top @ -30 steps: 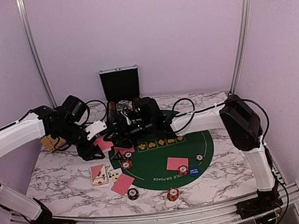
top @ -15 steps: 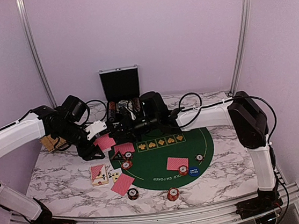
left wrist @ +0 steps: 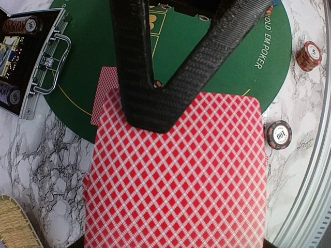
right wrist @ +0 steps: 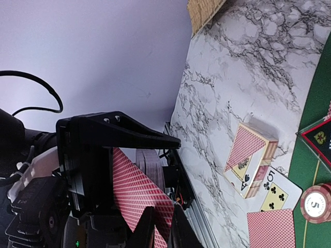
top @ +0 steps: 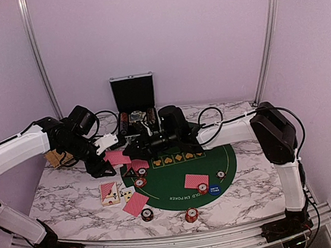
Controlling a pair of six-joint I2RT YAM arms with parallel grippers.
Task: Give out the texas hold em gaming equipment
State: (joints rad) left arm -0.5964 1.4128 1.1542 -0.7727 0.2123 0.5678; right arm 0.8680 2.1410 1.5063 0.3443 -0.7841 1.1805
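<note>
My left gripper is shut on a stack of red-backed cards, which it holds above the left edge of the green mat. My right gripper reaches across to that stack. Its jaws are pinched together on the edge of one red-backed card. A card box, a face-up five of clubs and a face-down card lie at the front left. Another face-down card, striped chips and a blue disc are on the mat. A black triangular marker sits at the mat's edge.
The silver-edged black case stands open at the back centre with chips inside. A woven tray sits at the far left. Loose chips lie near the front edge, by the metal rail.
The right gripper has shifted only slightly at the left gripper's card stack, and its jaws have closed down onto a card. The left arm has hardly moved.
</note>
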